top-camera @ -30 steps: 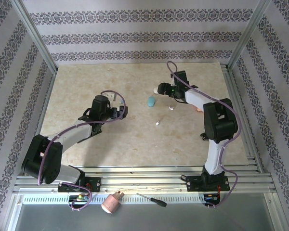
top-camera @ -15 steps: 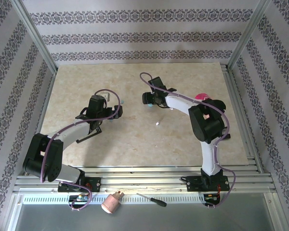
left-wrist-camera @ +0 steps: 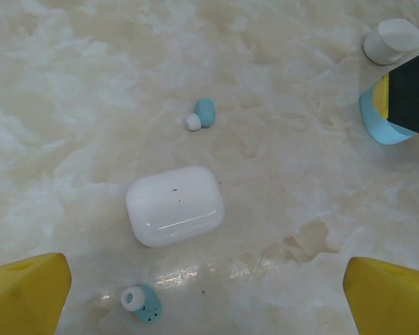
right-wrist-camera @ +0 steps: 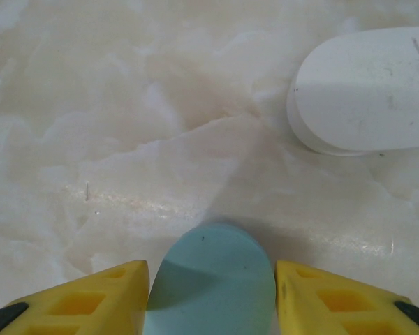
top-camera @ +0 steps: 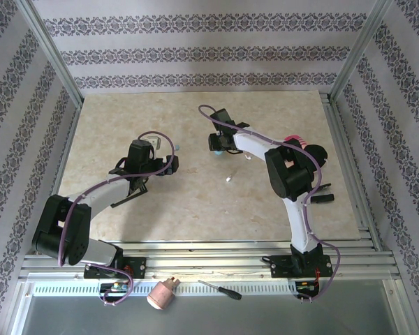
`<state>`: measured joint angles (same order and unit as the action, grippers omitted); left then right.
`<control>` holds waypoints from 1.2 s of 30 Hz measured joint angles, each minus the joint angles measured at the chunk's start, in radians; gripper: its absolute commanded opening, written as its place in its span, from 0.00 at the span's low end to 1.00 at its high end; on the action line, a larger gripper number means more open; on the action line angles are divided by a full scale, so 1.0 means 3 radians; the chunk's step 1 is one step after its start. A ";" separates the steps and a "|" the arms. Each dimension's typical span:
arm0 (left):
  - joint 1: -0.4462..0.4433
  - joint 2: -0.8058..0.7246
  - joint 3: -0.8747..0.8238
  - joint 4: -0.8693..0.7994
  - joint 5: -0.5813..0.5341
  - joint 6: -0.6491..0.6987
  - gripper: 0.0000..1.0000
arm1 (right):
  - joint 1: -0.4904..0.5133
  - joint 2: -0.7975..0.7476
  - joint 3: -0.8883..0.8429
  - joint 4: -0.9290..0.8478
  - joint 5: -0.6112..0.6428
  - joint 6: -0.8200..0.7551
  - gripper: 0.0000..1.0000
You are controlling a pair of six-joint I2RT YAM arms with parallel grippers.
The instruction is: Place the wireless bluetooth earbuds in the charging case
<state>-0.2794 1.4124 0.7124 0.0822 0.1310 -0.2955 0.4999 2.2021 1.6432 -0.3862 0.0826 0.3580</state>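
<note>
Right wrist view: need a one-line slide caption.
Right hand straddles the blue case on the marble table; a white case lies apart, farther out.

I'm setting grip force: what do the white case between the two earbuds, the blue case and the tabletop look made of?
White case: glossy hard plastic, by the sharp light streak on its top. Blue case: probably plastic too, but matte, with soft shading and no glints. Tabletop: marble-patterned and smooth, with faint reflections; real stone or printed laminate, I cannot tell.
</note>
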 measured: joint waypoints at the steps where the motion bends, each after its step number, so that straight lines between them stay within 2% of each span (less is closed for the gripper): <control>1: 0.0000 -0.0001 0.0000 0.0000 0.0006 0.0001 0.99 | 0.0000 0.0000 0.0000 0.0000 -0.0003 -0.0024 0.45; 4: 0.0000 -0.0004 0.0000 0.0000 0.0028 0.0009 0.99 | -0.0025 -0.0015 -0.0024 0.0034 -0.0100 -0.0130 0.45; 15: 0.0001 -0.0039 -0.0015 0.0001 0.0057 0.0041 0.99 | -0.0173 -0.0355 -0.0474 -0.0037 -0.1265 -0.1130 0.42; 20: 0.0001 -0.0039 -0.0015 0.0001 0.0060 0.0036 0.99 | -0.0093 -0.0483 -0.0673 -0.0127 -0.1442 -0.1480 0.44; 25: 0.0001 -0.0039 -0.0015 0.0001 0.0061 0.0036 0.99 | 0.0029 -0.0591 -0.0847 -0.0052 -0.1391 -0.1620 0.50; 28: 0.0001 -0.0039 -0.0015 0.0001 0.0062 0.0034 0.99 | 0.0065 -0.0741 -0.1038 0.0048 -0.1235 -0.1539 0.58; 30: 0.0001 -0.0039 -0.0015 0.0001 0.0062 0.0034 0.99 | 0.0080 -0.0867 -0.1174 0.0121 -0.1054 -0.1401 0.66; 32: 0.0003 -0.0039 -0.0017 0.0001 0.0061 0.0033 0.99 | 0.0116 -0.0992 -0.1286 0.0201 -0.0846 -0.1202 0.71; 36: 0.0014 -0.0039 -0.0018 0.0022 0.0061 0.0032 0.99 | 0.0331 -0.1325 -0.1624 0.0558 -0.0366 -0.0805 0.72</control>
<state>-0.2752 1.4006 0.7071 0.0887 0.1493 -0.2859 0.5991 1.8046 1.1561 -0.2188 -0.0273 0.1165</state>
